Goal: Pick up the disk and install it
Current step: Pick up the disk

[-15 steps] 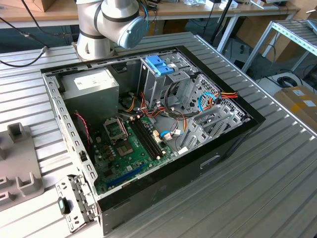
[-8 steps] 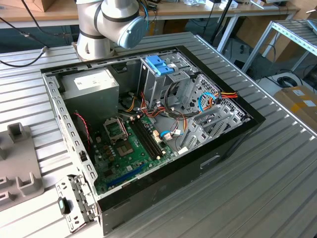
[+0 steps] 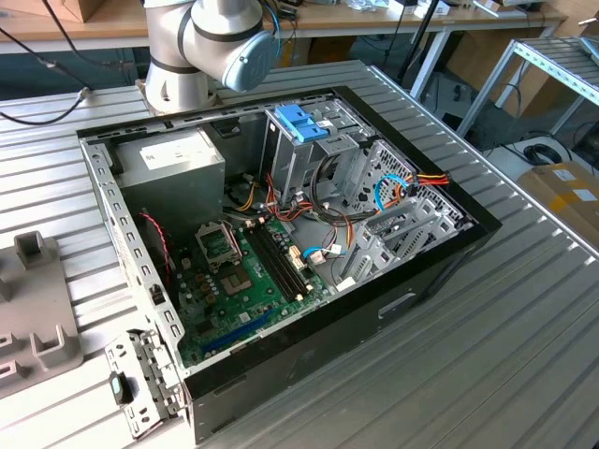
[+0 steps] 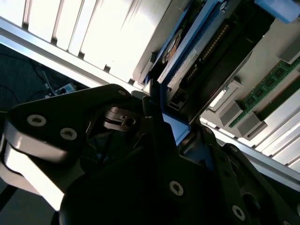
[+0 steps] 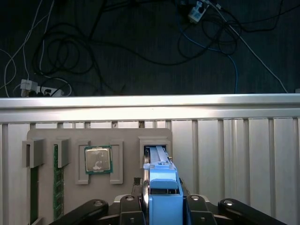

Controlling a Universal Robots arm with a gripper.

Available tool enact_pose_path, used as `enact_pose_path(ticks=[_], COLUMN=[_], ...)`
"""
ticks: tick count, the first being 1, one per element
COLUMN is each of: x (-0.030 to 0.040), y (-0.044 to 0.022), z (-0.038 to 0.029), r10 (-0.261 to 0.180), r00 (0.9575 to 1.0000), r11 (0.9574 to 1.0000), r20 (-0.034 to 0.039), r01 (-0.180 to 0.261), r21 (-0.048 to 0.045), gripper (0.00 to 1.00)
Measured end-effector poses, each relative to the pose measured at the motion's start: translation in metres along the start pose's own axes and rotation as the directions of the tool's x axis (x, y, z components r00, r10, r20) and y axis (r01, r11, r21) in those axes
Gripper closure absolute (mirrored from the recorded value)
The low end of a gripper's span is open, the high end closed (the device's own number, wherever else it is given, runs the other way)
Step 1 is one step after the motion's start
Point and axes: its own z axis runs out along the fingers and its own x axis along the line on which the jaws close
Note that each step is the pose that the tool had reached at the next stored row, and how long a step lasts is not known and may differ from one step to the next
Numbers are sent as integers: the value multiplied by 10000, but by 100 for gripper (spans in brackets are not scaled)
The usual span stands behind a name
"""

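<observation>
In the first wrist view the disk (image 5: 162,185) stands on edge, its light-blue carrier frame facing the camera and its far end down in a slot of the grey fixture tray (image 5: 47,136). My gripper (image 5: 162,202) has a black finger pressed against each side of the blue frame and is shut on it. In the second wrist view the disk (image 4: 187,56) shows its silver side with a white label, and the blue edge sits pinched in the gripper (image 4: 164,126).
On the fixture tray lie a processor chip (image 5: 98,159) and green memory sticks (image 5: 58,183). The slatted metal table (image 5: 234,140) ends just beyond the tray, with cables on the floor below. The open computer case (image 3: 281,234) holds a bare blue bracket (image 3: 299,122) in its drive cage.
</observation>
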Motion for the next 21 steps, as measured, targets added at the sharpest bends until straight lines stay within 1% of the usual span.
enact_pose_path(ticks=[3,14,21], x=[-1,-2,-3], y=[1,3,5], z=[-30,-87,-141], r10=[1,1,1], r00=[10000,10000,10000], r11=[10000,10000,10000], r20=[0,1,0], r01=[-1,-1,-1], r21=[1,1,0], gripper=[63,63,63])
